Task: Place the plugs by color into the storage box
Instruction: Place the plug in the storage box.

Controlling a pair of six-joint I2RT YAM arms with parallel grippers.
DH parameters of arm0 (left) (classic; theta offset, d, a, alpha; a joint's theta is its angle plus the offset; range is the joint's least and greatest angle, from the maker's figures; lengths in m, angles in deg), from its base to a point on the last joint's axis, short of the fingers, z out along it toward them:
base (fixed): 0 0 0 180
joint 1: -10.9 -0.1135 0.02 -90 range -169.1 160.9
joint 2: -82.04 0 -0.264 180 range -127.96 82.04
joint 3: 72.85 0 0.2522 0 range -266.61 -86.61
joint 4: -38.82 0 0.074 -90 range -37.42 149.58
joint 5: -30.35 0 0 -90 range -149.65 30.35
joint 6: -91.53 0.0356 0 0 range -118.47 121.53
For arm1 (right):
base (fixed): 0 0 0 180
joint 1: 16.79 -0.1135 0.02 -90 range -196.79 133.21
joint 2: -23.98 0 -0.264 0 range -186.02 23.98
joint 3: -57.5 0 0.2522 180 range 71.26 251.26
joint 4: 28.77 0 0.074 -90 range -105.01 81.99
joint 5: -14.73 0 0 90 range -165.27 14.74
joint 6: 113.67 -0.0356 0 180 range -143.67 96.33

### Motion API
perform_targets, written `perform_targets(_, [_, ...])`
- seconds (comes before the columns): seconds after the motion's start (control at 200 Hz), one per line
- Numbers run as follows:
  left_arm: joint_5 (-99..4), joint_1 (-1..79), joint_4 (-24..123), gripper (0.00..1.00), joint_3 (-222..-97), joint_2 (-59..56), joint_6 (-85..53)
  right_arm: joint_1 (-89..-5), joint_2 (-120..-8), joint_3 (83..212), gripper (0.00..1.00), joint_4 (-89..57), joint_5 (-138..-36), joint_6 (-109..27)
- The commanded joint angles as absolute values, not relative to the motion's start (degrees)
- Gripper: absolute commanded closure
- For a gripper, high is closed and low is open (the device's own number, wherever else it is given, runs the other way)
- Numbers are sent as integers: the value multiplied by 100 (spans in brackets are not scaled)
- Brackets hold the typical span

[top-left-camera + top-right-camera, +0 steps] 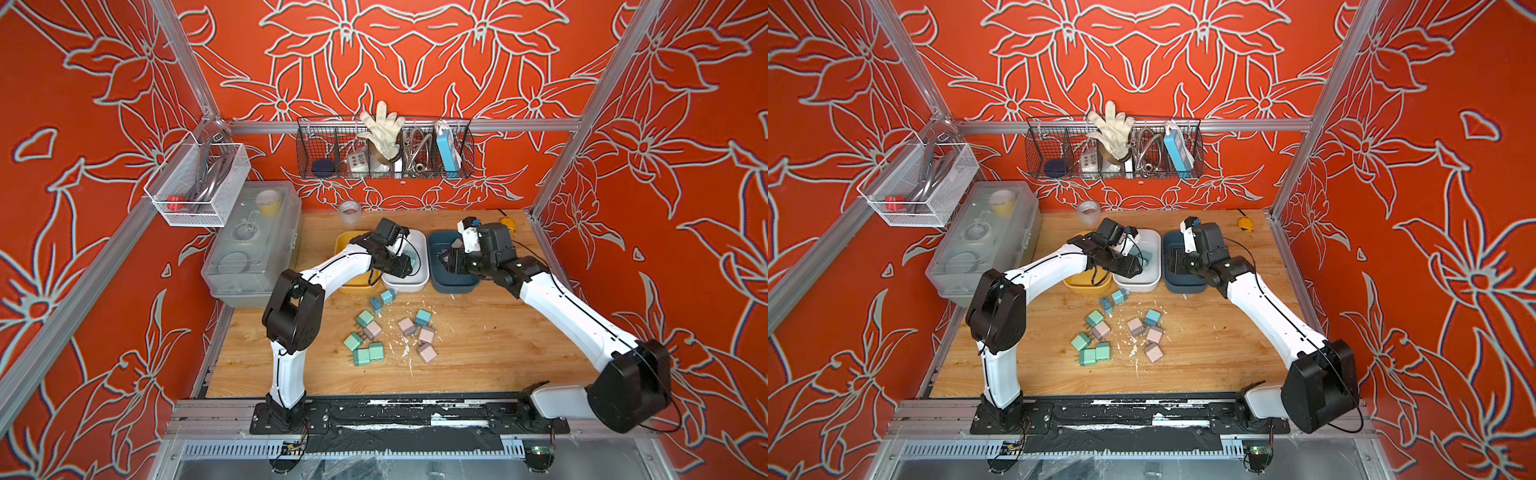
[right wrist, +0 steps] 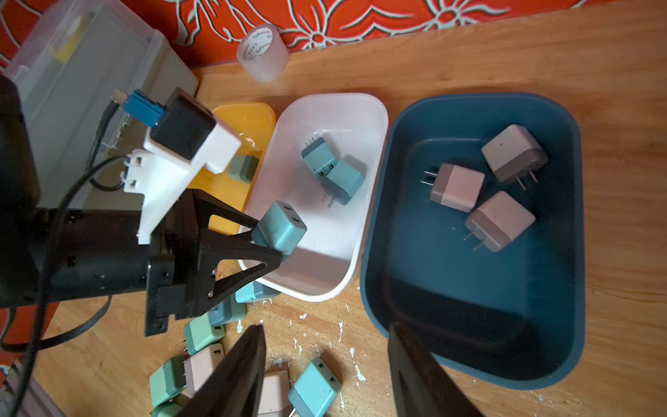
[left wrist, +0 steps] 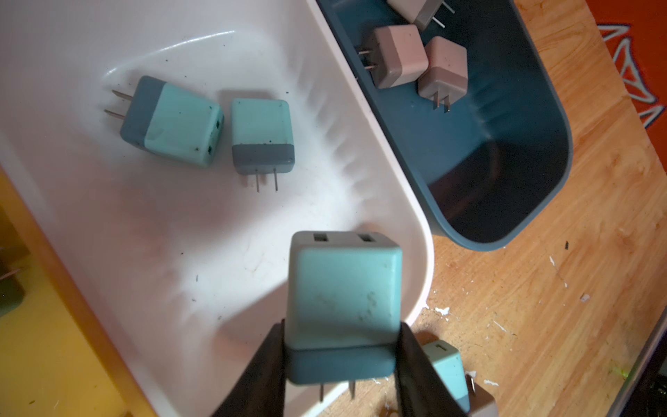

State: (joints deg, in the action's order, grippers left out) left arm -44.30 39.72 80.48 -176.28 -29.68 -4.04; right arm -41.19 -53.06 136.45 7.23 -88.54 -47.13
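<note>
Clamped in the left hand (image 3: 342,355), whose black jaws press on two opposite sides, a teal plug (image 3: 343,299) points its two slots away from the wrist and its prongs back toward it. It hangs over the near part of the white tray (image 3: 180,234). Two more teal plugs (image 3: 171,121) (image 3: 262,135) lie on their sides, close together, on that tray's floor. Just right of it stands the dark blue tray (image 2: 469,289), with three pink plugs (image 2: 456,187) (image 2: 514,153) (image 2: 500,221) bunched in its far half. On the left is the yellow tray (image 2: 249,122), with one green plug (image 2: 243,168) showing past the left wrist. The right hand (image 2: 326,325) hovers over the near rim of the dark blue tray, jaws spread wide with nothing between them. In both top views the left arm (image 1: 332,266) rises from the near rail, bends at a high elbow and reaches far and right to the white tray. The right arm (image 1: 569,307) slants from the near right corner up and leftward to the blue one. Loose plugs (image 1: 365,318) in green, teal and pink lie scattered on the worktop (image 1: 498,353) near the trays. A translucent lidded box (image 1: 253,245) sits at the far left, and a tape roll (image 2: 262,50) stands by the far wall.
</note>
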Motion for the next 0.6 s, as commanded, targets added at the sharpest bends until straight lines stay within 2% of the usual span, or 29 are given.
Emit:
perform_targets(0.0, [-4363, 3962, 8112, 66, -17867, -2965, -327, -4104, -5203, 13827, 40, 1235, -8575, -4342])
perform_targets(0.596, [-4627, 3982, 8484, 64, -17863, -2993, -217, -4104, -4941, 13613, 40, 1331, -8870, -4283])
